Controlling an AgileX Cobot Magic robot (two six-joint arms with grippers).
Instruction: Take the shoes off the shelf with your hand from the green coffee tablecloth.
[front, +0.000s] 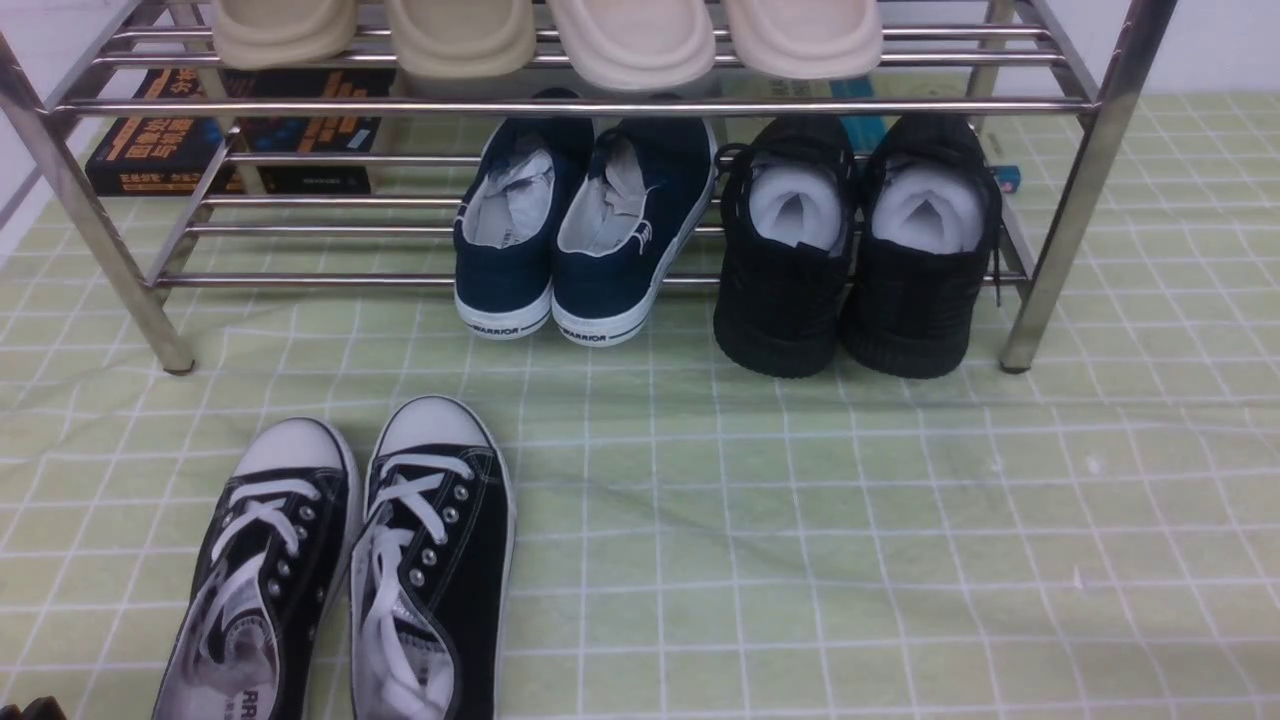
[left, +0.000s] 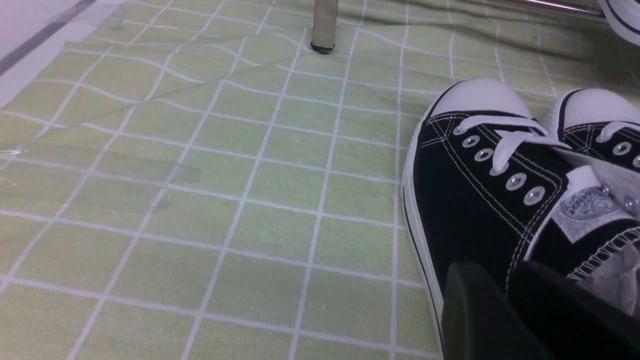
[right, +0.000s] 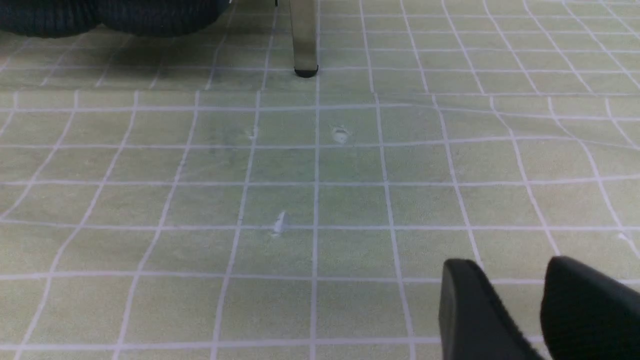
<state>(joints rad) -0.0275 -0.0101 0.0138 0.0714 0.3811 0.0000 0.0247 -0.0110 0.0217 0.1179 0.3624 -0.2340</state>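
The all-black knit shoes (front: 905, 300) stand heels out at the right end of the steel shelf's (front: 560, 105) lower tier, white paper inside. Their heels show in the right wrist view (right: 110, 15) beside a shelf leg (right: 304, 40). The green checked tablecloth (front: 800, 520) lies under everything. No jointed hand is in view. My right gripper (right: 512, 262) hangs over bare cloth, jaws a little apart and empty. My left gripper (left: 505, 267) hovers over a black canvas shoe (left: 480, 200), jaws slightly apart, holding nothing. Only a bit of my left gripper shows in the front view.
The navy white-soled WARRIOR pair (front: 580, 230) sits mid-shelf. Beige slippers (front: 630, 40) fill the top tier. Books (front: 170, 140) lie at the lower tier's left. The black canvas pair (front: 430, 560) with white toe caps stands on the cloth front left.
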